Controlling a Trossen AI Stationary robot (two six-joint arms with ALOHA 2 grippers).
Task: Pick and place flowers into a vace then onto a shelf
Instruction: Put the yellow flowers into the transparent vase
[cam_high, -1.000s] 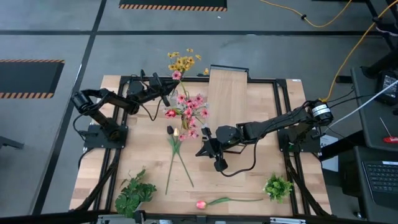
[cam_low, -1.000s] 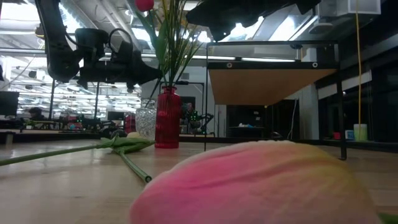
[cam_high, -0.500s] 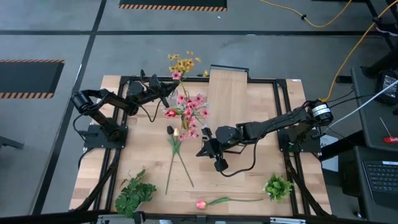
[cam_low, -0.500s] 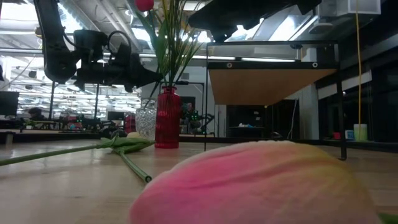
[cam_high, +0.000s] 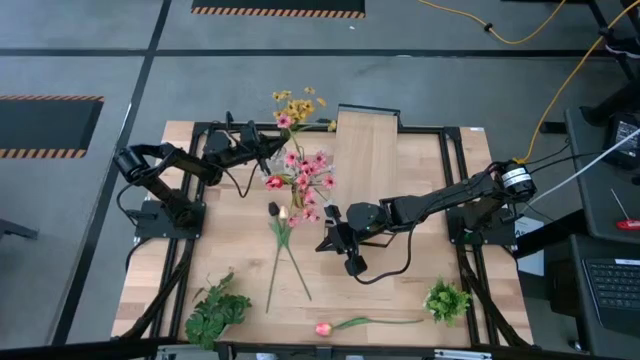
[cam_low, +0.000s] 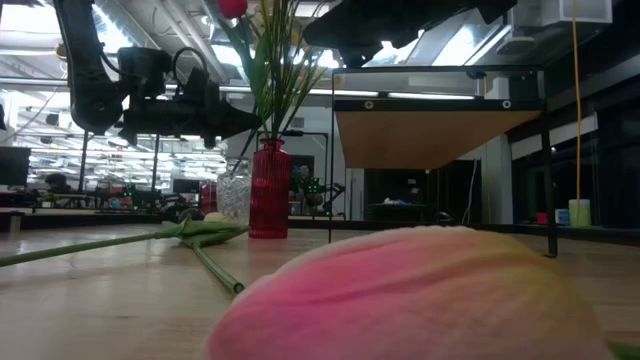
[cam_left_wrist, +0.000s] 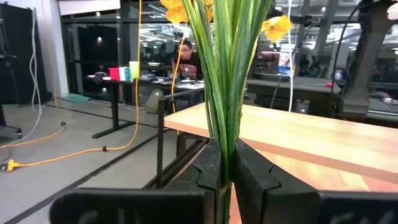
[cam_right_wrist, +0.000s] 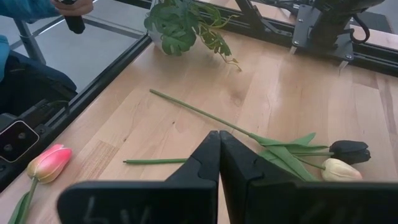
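1. Standing bunched in a red vase (cam_low: 268, 188) near the table's (cam_high: 240, 290) far middle: pink blossom sprays (cam_high: 306, 172) and a red rose (cam_high: 274, 182), beside the shelf's (cam_high: 367, 150) left edge.
2. Sitting just beside that red vase in the low view: the clear glass vace (cam_low: 234, 196), contents impossible to tell.
3. Being gripped by the stems: yellow daisies (cam_high: 296, 103), blossoms reaching past the table's far edge, green stems (cam_left_wrist: 227, 74) clamped between the left tool's fingers (cam_left_wrist: 208, 177).
4. Hovering above the table at the far left of the vases: left tool (cam_high: 268, 148), closed on the daisy stems.
5. Lying flat on the table nearer the front: two long stems with a dark bud (cam_right_wrist: 349, 149) and a cream bud (cam_right_wrist: 341, 169), crossing below the vases.
6. Lying along the front edge: pink tulip (cam_high: 323, 328), stem pointing right.
7. Hanging over the table's middle, right of the loose stems: right tool (cam_high: 324, 244), fingers (cam_right_wrist: 208, 163) pressed together, gripping nothing.
8. Resting at the front corners: leafy green bunches, left (cam_high: 216, 310) and right (cam_high: 447, 300).
9. Showing beyond the table edge in the right wrist view: a person's blue sleeve (cam_right_wrist: 28, 8).
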